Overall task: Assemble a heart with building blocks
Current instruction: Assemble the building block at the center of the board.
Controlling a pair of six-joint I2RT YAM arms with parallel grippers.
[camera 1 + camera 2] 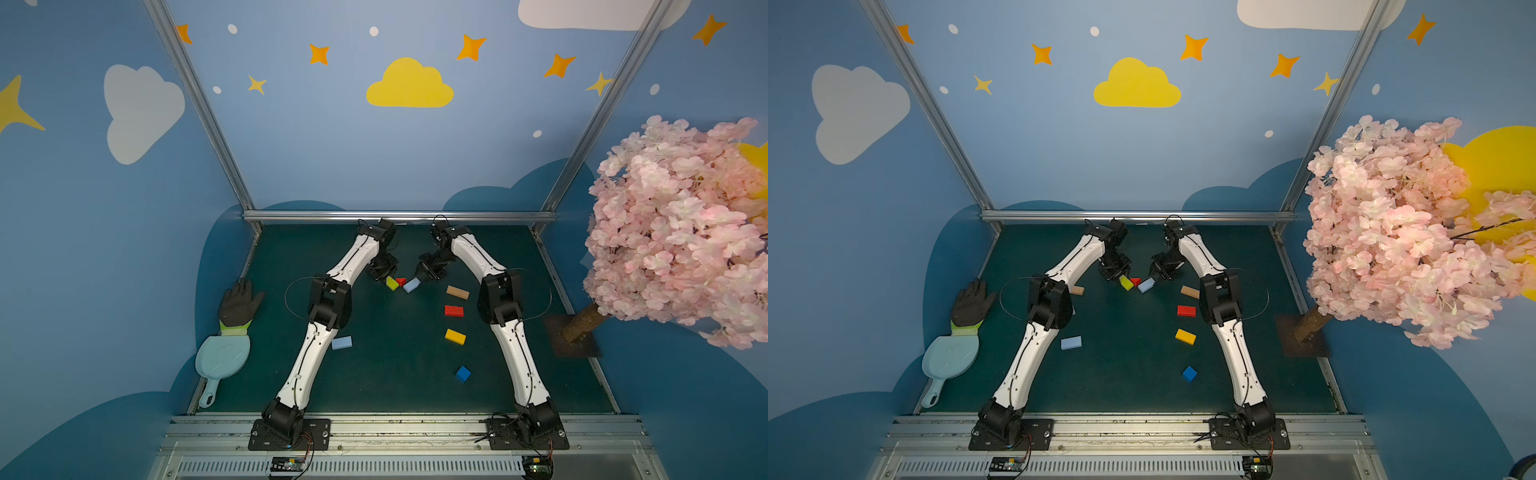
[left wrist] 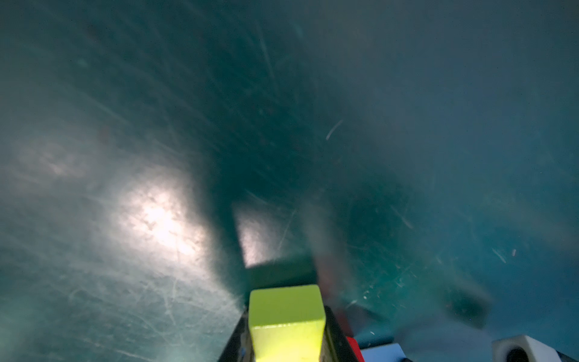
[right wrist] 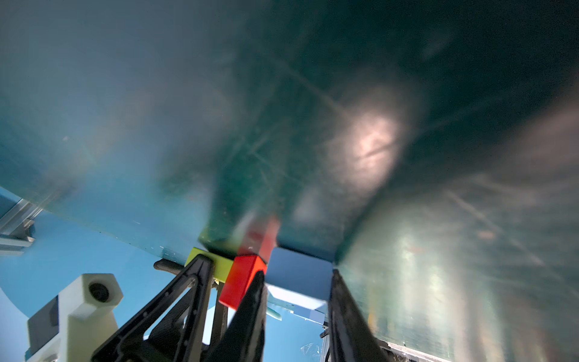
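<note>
Of the heart, only a short row at mid-table shows: a lime green block (image 1: 392, 283), the red wedge (image 1: 401, 281) and a light blue block (image 1: 412, 285), close side by side. My left gripper (image 1: 386, 279) is shut on the lime green block (image 2: 286, 319), low over the mat. My right gripper (image 1: 417, 279) is shut on the light blue block (image 3: 299, 275), with the red wedge (image 3: 242, 279) just beside its finger. Loose building blocks lie to the right: tan (image 1: 457, 292), red (image 1: 454, 310), yellow (image 1: 455, 336) and the dark blue cube (image 1: 463, 373).
Another light blue block (image 1: 341, 342) lies beside the left arm, and a tan one (image 1: 1076, 290) peeks out behind its elbow. A black glove (image 1: 239, 303) and a pale blue scoop (image 1: 222, 357) lie at the mat's left edge. A pink blossom tree (image 1: 681, 232) overhangs the right side.
</note>
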